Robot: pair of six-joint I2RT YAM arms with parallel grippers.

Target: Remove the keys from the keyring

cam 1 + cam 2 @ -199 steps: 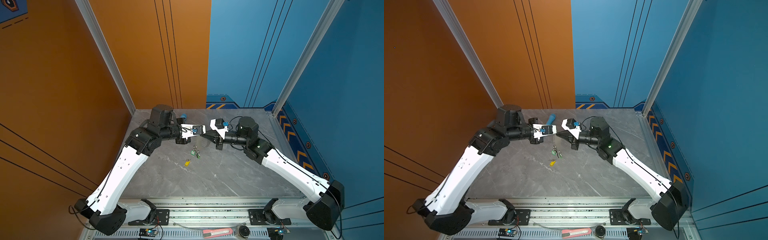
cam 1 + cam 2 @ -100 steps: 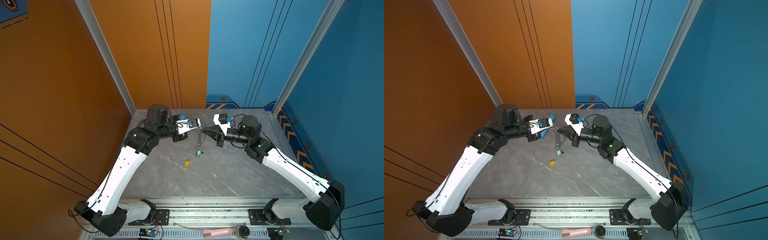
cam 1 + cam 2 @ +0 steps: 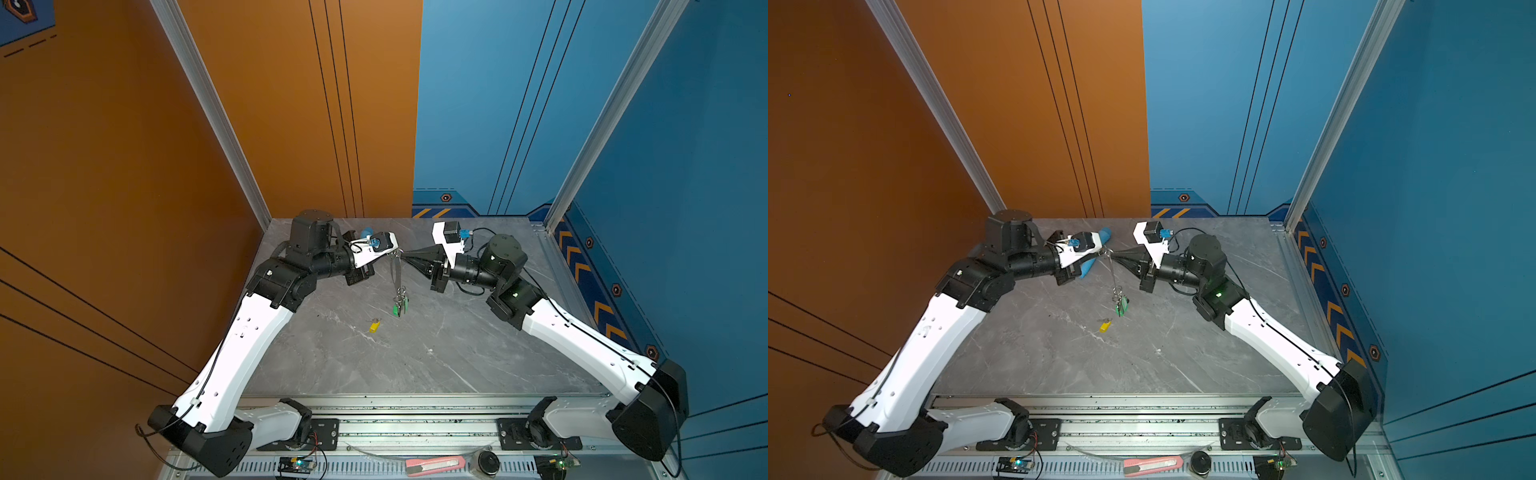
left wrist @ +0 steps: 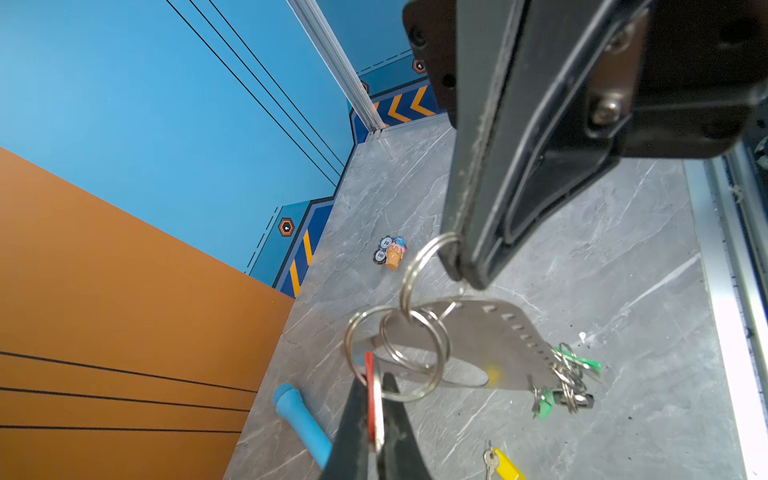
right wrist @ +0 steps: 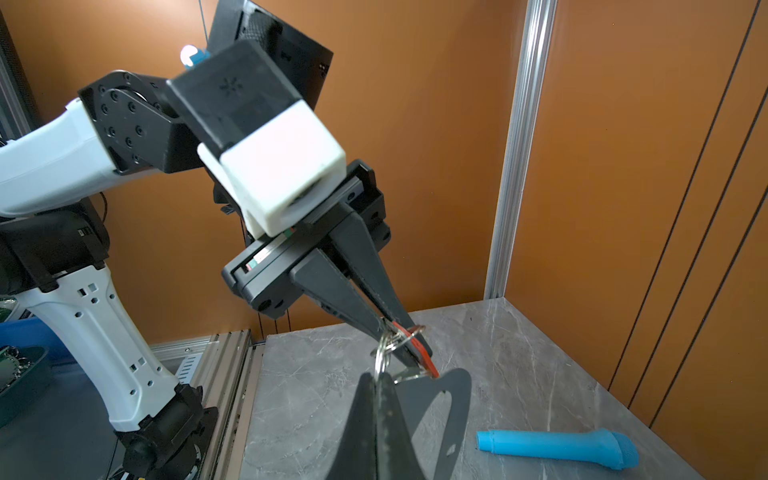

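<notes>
The keyring (image 4: 490,340), a flat grey metal loop, hangs in the air between my two grippers, in both top views (image 3: 397,272) (image 3: 1113,274). My left gripper (image 4: 372,376) is shut on a red tag (image 4: 368,386) that sits on a split ring. My right gripper (image 5: 378,376) is shut on another split ring (image 4: 419,270) linked to the loop. Green-tagged keys (image 3: 401,306) (image 4: 577,365) dangle from the loop's low end. A yellow-tagged key (image 3: 375,326) (image 4: 505,465) lies loose on the table.
A light-blue tube (image 5: 557,449) (image 3: 1089,266) lies on the grey table behind the left gripper. A small orange-and-blue cluster with dark discs (image 4: 390,251) sits near the back wall. Orange and blue walls enclose the table on three sides.
The keyring still hangs stretched between the two grippers. Both grippers stay shut; the left wrist has drawn back slightly.
</notes>
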